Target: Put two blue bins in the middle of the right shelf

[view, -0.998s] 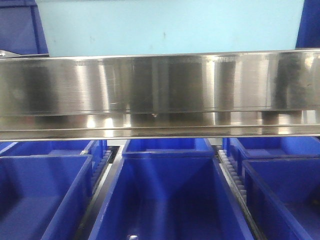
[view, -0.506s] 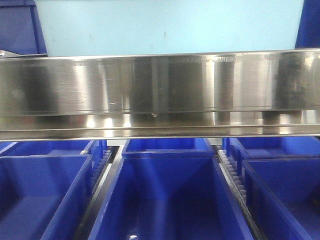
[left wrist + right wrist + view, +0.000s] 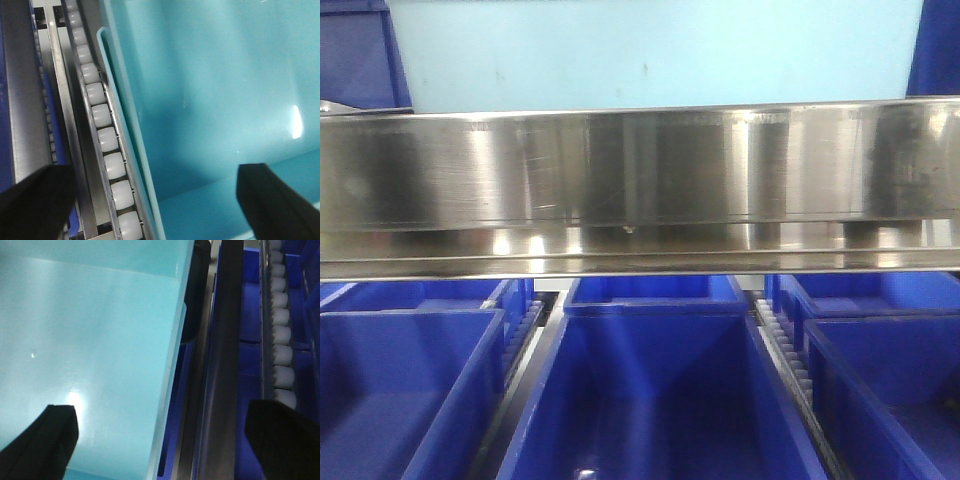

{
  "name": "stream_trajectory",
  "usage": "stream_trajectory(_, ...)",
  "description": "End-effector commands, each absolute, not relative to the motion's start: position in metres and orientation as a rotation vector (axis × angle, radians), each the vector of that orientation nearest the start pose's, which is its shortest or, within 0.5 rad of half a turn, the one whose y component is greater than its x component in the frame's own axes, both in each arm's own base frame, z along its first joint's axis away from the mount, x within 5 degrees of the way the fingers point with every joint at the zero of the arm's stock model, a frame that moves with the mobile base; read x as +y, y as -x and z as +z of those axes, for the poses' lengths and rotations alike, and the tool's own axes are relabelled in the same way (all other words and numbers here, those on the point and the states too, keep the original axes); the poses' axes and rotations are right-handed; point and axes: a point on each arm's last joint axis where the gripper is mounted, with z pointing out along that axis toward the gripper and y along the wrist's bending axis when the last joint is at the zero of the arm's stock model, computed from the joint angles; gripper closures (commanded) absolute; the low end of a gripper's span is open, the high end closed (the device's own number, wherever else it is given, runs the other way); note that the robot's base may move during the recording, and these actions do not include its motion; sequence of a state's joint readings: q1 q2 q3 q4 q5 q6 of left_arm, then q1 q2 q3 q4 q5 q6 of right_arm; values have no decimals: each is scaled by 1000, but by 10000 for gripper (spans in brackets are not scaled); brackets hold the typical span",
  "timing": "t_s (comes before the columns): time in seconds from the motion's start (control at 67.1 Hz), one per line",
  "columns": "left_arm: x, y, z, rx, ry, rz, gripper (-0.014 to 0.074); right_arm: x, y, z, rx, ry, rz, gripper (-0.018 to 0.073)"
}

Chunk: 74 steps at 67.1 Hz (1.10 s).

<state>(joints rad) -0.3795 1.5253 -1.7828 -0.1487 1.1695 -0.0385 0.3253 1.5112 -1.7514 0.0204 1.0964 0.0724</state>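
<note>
My left end effector (image 3: 155, 172) is spread wide. Its dark fingers (image 3: 35, 205) straddle the left wall of the light-blue bin (image 3: 210, 100), one inside and one out over the white roller track (image 3: 102, 130). My right end effector (image 3: 161, 407) is just as wide, astride the bin's right wall, with its outer finger above a grey rail (image 3: 225, 365). On both sides I see a gap between fingers and plastic. From the front camera, the bin sits above the steel beam (image 3: 640, 170), with dark-blue bins (image 3: 660, 380) on the level below.
</note>
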Motion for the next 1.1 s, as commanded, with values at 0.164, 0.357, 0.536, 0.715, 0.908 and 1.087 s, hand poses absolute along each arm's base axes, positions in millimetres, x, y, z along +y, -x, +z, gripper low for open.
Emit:
stream_trajectory(0.164, -114, -259, 475, 2299, -404, -357, -3, 88, -263, 479, 2237, 288, 219, 1)
stream_trajectory(0.357, -106, -254, 478, 2285, -381, -290, 13, 84, -251, 483, 2250, 280, 222, 1)
stream_trajectory(0.536, -115, -274, 458, 2272, -370, -314, 17, 91, -272, 464, 2297, 275, 218, 1)
stream_trajectory(0.715, -124, -296, 429, 2311, -363, -321, 17, 101, -301, 434, 2390, 277, 204, 1)
stream_trajectory(0.908, -134, -314, 403, 2388, -364, -340, 17, 109, -325, 404, 2491, 273, 192, 1)
stream_trajectory(1.087, -141, -323, 384, 2490, -368, -378, 17, 111, -330, 385, 2590, 276, 172, 1)
